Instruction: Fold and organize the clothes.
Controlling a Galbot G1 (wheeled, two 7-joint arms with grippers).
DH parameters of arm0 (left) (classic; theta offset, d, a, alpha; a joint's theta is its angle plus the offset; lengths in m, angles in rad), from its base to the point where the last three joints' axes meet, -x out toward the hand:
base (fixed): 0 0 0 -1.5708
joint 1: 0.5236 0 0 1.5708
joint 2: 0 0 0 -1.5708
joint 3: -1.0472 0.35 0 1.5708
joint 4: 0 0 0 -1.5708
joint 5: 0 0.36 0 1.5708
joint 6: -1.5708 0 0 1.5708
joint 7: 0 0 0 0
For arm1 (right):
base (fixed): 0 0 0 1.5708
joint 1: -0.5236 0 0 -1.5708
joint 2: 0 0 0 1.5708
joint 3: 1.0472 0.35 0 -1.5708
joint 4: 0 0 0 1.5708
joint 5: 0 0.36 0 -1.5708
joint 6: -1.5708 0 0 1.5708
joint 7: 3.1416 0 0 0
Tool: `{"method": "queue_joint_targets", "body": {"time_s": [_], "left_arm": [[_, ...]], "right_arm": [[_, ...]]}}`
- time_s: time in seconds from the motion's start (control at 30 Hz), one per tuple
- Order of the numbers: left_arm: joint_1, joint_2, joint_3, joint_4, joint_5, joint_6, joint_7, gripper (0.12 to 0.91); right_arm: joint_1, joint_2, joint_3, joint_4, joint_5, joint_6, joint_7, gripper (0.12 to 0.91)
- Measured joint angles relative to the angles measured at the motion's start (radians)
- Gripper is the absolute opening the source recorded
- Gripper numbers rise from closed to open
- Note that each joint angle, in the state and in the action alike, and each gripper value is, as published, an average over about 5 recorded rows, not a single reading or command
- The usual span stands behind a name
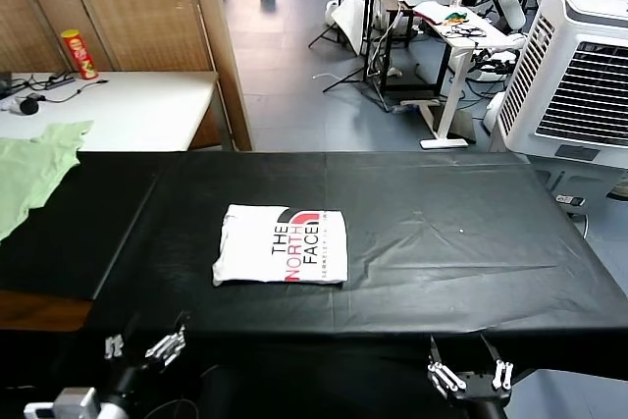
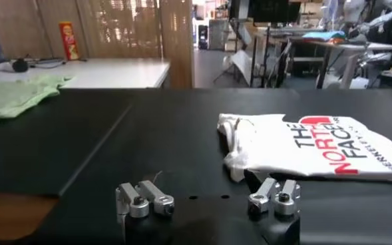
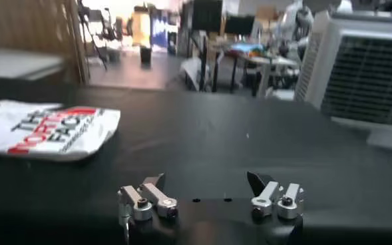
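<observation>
The T-shirt (image 1: 281,244) lies folded into a compact rectangle near the middle of the black tabletop (image 1: 461,233), logo side up, well apart from both of my arms. My left tool (image 1: 147,347) hangs at the near edge of the tabletop, fingers spread wide and holding nothing; my right tool (image 1: 469,375) sits at the near edge on the other side, likewise spread and empty. A pale green garment (image 1: 34,172) drapes over the far left corner and is no part of my job.

As I judge it, the folding looks done or nearly so, and what remains is tidying. The left wrist view shows the left end of the shirt bunched and slightly lifted, with what may be a loose hem or sleeve curling out, though I cannot be sure from this angle. To finish well, I would bring the left tool in low and flat toward that bunched end, press or tuck it under without dragging the whole bundle, and keep the right tool ready to steady the opposite edge so the rectangle stays square.
</observation>
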Motion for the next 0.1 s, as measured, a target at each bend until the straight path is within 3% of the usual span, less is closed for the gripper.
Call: {"method": "queue_joint_targets", "body": {"time_s": [0.1], "left_arm": [[0.006,-0.001,-0.004,-0.006,-0.003,0.006,0.002,0.798]], "right_arm": [[-0.005,0.0,0.0,0.004,0.0,-0.001,-0.001,0.798]]}}
